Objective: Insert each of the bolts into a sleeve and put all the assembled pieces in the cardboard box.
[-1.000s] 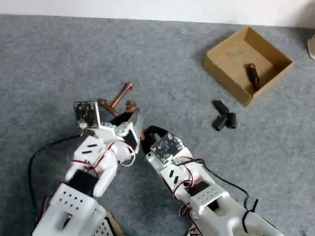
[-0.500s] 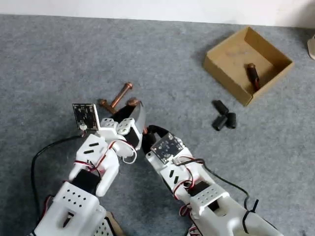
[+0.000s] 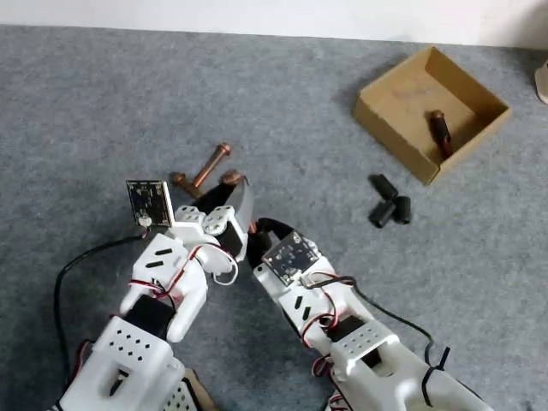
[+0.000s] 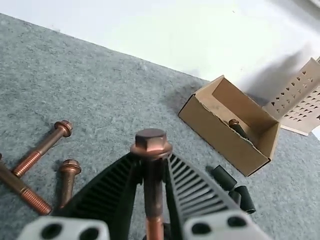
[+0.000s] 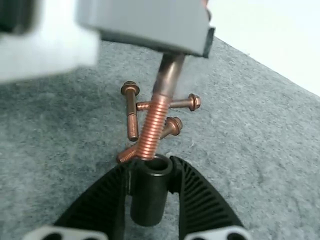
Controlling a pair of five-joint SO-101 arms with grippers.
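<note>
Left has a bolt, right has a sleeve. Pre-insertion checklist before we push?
1. Bolt grip: ok. The left gripper is shut on the bolt, on the shank just under the head.
2. Sleeve grip: ok. The right gripper is shut on the sleeve, with its open mouth towards the bolt.
3. Tip at the mouth: ok. The threaded end sits at the rim.
4. Tip inside the bore: cannot tell.
5. Axes lined up: not ok. In the right wrist view the bolt leans across the sleeve's axis, so straighten it first.
6. Drop-off: ok. The cardboard box holds one assembled piece and has room left.
</note>
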